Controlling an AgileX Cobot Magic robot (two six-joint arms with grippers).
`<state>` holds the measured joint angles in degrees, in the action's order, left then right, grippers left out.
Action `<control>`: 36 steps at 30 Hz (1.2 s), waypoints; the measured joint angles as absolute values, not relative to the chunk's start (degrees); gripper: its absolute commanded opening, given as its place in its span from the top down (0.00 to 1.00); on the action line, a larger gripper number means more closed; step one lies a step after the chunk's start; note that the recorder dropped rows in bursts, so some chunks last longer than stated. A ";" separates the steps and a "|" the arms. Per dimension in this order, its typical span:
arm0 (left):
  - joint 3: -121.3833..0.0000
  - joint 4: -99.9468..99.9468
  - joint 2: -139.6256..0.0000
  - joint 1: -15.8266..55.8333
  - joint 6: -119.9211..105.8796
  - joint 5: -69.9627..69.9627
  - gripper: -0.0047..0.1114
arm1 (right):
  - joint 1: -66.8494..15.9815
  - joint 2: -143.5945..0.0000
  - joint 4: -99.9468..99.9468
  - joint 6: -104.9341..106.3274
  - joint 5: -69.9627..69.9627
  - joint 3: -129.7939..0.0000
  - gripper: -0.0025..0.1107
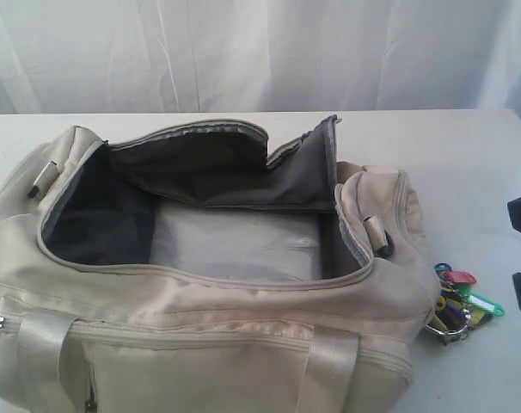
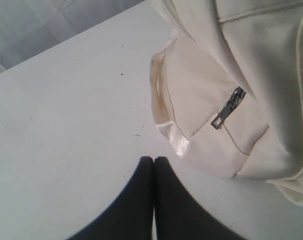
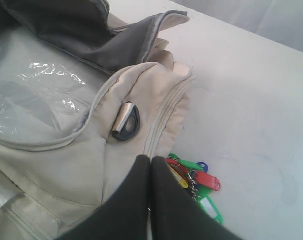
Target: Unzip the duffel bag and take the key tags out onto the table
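The right gripper (image 3: 150,159) is clenched on nothing: its two dark fingers press flat against each other, with no tag or ring between them. It hangs over the end panel of the duffel bag (image 3: 159,85), well above the bench (image 3: 251,100). Well below the fingertips, the key tags (image 3: 207,181) lie in a loose bunch of green, red, blue and yellow on the bare bench. They sit against the bag's end, on the side toward the right edge of the bench, and well outside the bag's mouth. That is where the task wants them, so an empty, clenched gripper makes sense here.

A black D-ring (image 3: 126,123) lies on the end panel nearby. Past it the main opening gapes wide, its grey-lined flap (image 3: 116,45) thrown back toward the far edge of the bench, which keeps the mouth open for reaching in. Inside I see only dark lining and a clear plastic sheet (image 3: 36,95) on the floor; no tags show there.

The left gripper (image 2: 154,160) is likewise clenched and empty. It hovers above bare bench off the bag's other end, toward the left edge, near a small side pocket with a metal zipper pull (image 2: 227,107), and touches nothing. Judging from this, the job looks finished.
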<state>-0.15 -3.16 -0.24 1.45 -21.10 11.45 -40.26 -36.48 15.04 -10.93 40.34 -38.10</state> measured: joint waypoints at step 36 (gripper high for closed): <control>-0.15 -2.96 -0.24 1.45 -11.49 12.43 0.96 | -40.26 -36.48 15.04 -10.93 40.34 -38.10 0.98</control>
<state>-0.15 -2.96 -0.24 1.45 -11.49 12.43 -40.26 -36.48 15.04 -10.93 40.34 -38.10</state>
